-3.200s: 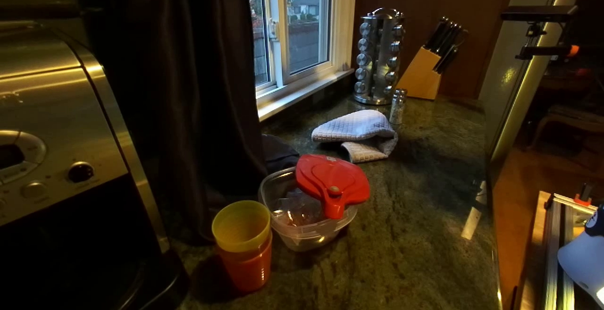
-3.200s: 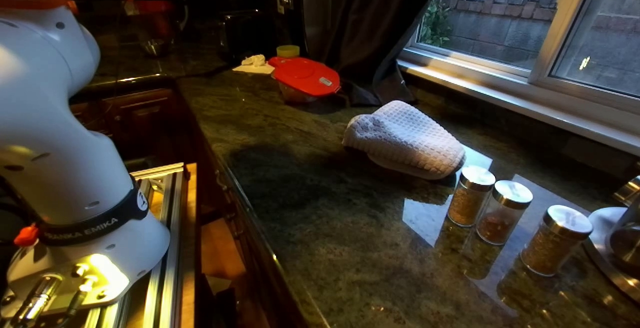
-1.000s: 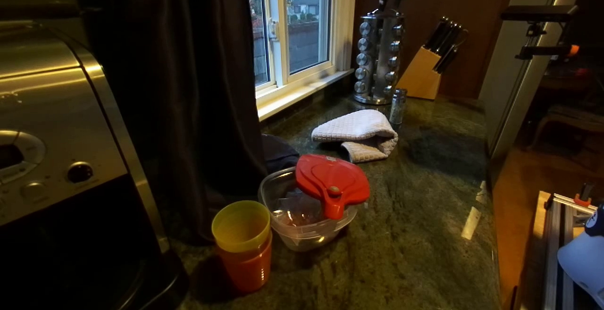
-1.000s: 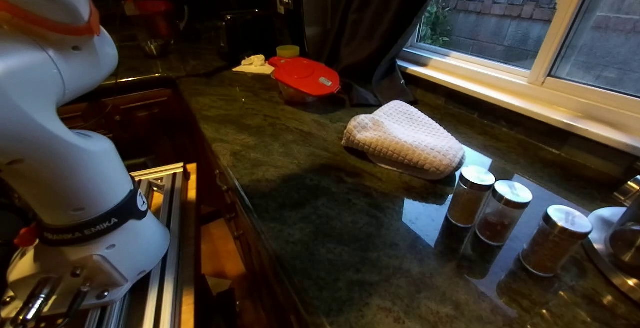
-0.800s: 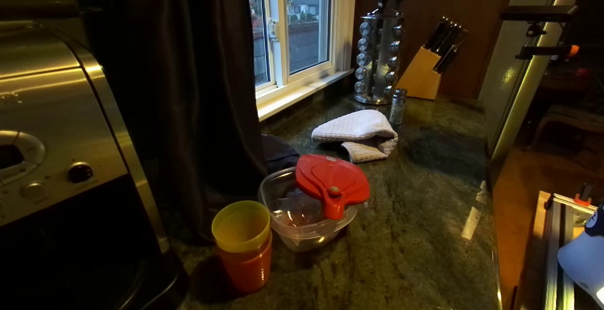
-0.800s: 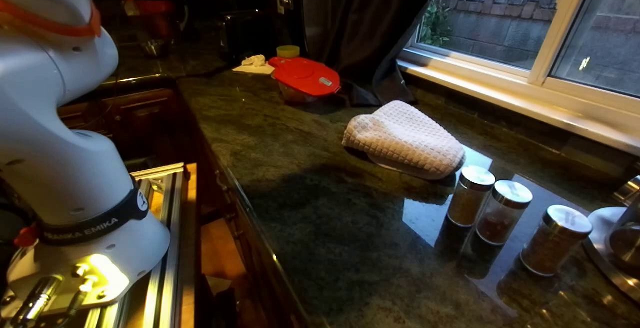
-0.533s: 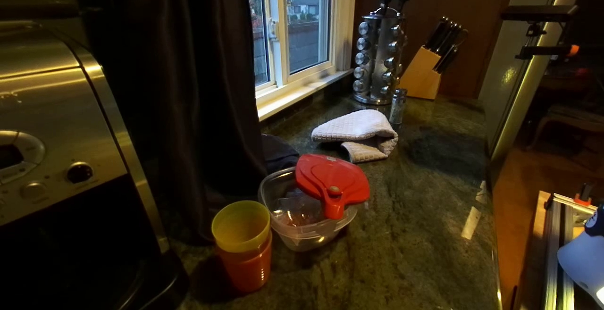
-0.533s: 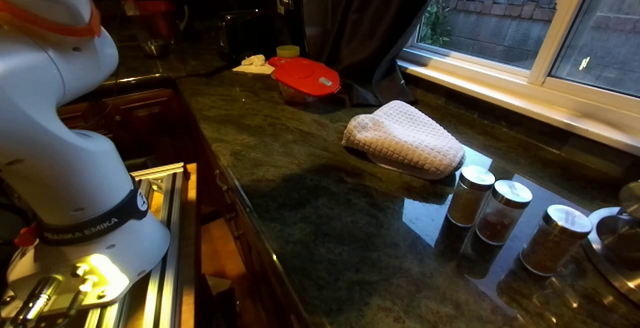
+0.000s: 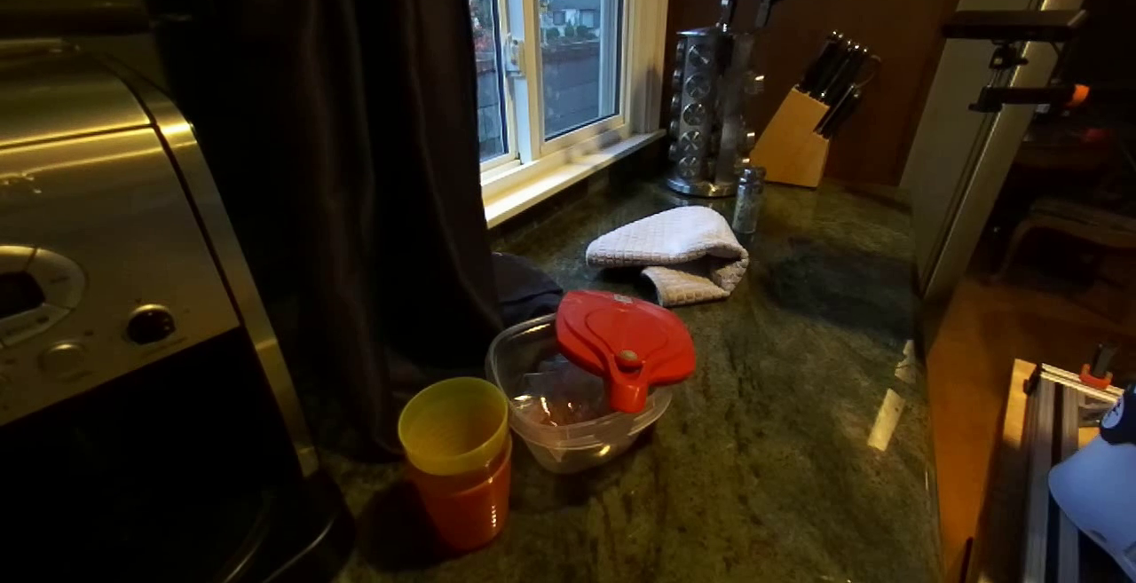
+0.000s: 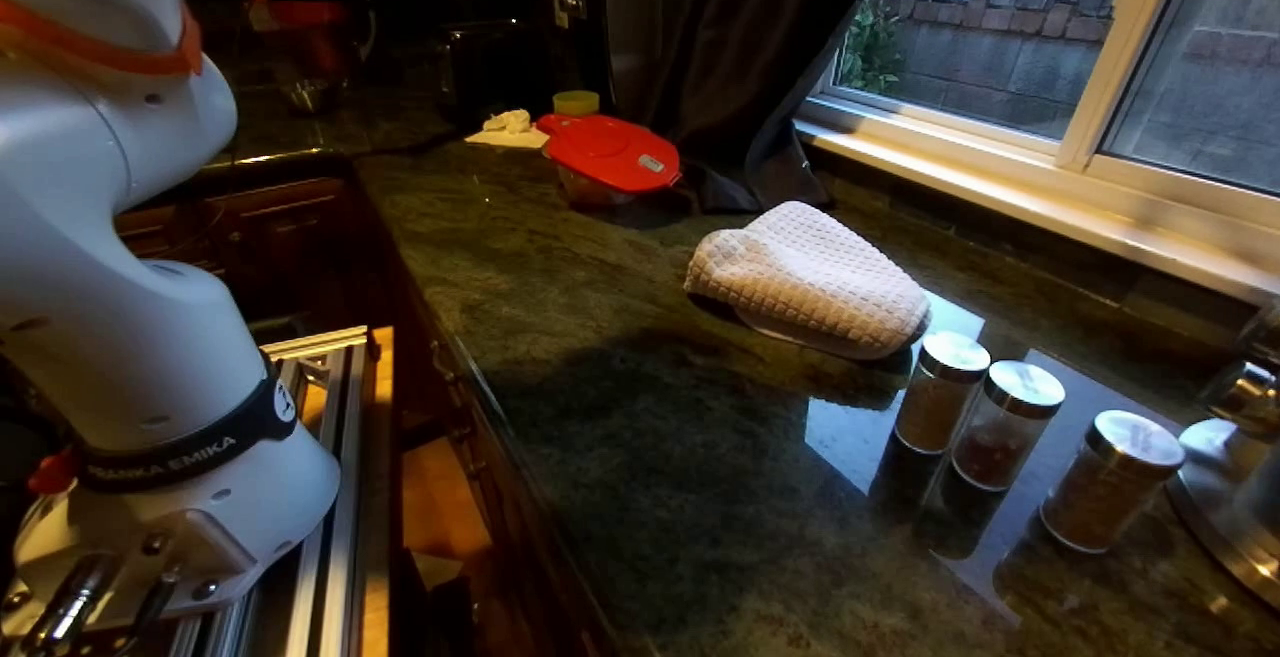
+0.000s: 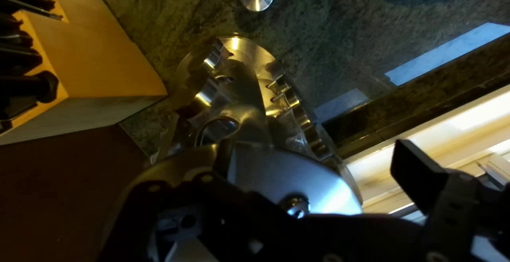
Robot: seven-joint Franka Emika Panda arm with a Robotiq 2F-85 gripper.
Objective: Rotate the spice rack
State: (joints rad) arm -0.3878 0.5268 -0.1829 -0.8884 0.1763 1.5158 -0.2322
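Note:
The spice rack (image 9: 701,113), a tall tower of small glass jars with silvery lids, stands upright on the counter beside the window. In an exterior view only its base and a few jars show at the right edge (image 10: 1235,527). My gripper (image 9: 744,15) is over its top. In the wrist view the gripper (image 11: 320,166) is open, its fingers wide apart. One finger (image 11: 225,160) is over the rack's shiny top disc (image 11: 322,186); the other (image 11: 418,174) is out beyond the disc's edge. The top handle is mostly hidden behind the gripper; contact with it cannot be told.
A wooden knife block (image 9: 790,139) stands close beside the rack, the window sill (image 9: 577,175) on the other side. Loose spice jars (image 10: 1008,427) stand just in front. A folded towel (image 9: 674,246), red lid (image 9: 626,343), clear container (image 9: 577,441) and cups (image 9: 457,468) lie further along.
The gripper came in over the rack's top. In the last half second it has turned and shifted slightly right, and the rack has rotated: its jar columns now face differently. The base stays put.

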